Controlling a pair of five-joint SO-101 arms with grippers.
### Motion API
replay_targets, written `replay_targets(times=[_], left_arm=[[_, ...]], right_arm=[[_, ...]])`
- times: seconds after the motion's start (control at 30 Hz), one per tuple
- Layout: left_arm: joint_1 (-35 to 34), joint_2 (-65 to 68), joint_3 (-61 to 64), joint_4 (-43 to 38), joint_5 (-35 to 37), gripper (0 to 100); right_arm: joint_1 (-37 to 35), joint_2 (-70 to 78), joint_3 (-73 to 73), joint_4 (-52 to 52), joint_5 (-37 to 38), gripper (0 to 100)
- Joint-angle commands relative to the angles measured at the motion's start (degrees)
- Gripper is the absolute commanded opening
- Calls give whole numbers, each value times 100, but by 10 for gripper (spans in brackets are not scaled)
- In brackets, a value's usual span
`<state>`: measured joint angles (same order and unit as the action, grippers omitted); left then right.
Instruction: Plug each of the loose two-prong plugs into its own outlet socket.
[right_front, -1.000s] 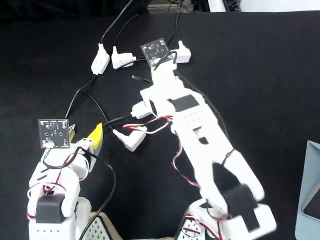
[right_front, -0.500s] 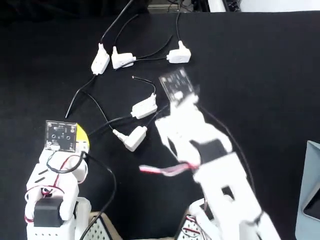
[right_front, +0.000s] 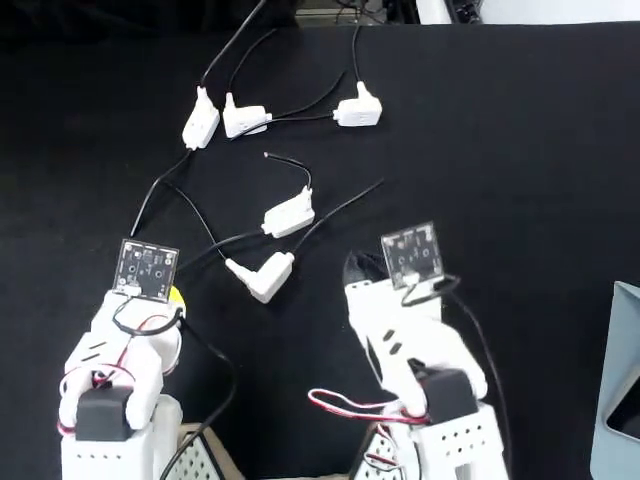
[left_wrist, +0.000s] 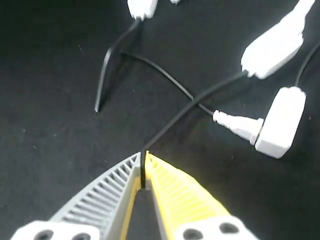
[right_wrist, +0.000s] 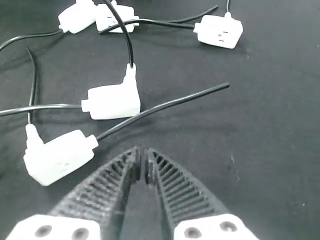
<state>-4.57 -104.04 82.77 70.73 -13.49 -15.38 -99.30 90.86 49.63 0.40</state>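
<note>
Several white plug and socket pieces on black cables lie on the black table. Three sit far back: one (right_front: 200, 118), a second (right_front: 245, 120), and a socket block (right_front: 357, 110) whose two slots (right_wrist: 218, 30) show in the right wrist view. Two lie mid-table, a flat piece (right_front: 288, 213) (right_wrist: 112, 100) (left_wrist: 272, 47) and an angled piece (right_front: 262, 275) (right_wrist: 57, 155) (left_wrist: 280, 122). My left gripper (left_wrist: 143, 157) is shut, low at the near left; a cable end (left_wrist: 170, 127) lies at its tips. My right gripper (right_wrist: 141, 155) is shut, short of both mid-table pieces.
A loose black cable (right_wrist: 165, 105) (right_front: 340, 205) runs across the cloth just ahead of my right gripper. More cables trail off the table's far edge (right_front: 240, 40). A pale blue box (right_front: 620, 380) stands at the near right edge.
My right arm has pulled back from the far pieces to the table's near side. The left arm's wrist has swung a little to the right.
</note>
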Motion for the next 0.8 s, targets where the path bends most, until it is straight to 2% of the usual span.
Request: replay_targets(times=[0.0,0.17,0.27,0.57,0.77], left_arm=[[-48,-18,347,-281,-44,33],[-31,-18,1446,-1292,-62,33],[-66,-9,1446,-1503,-26,32],[-22,18,1455,-1442,-26,30],[-13,-9,1455,-448,-26,30]], right_arm=[[105,-602,426,44,-44,14],[79,-901,514,527,-97,15],[105,-866,558,651,-70,15],[105,-875,558,1547,-53,15],[114,-875,558,2479,-53,14]])
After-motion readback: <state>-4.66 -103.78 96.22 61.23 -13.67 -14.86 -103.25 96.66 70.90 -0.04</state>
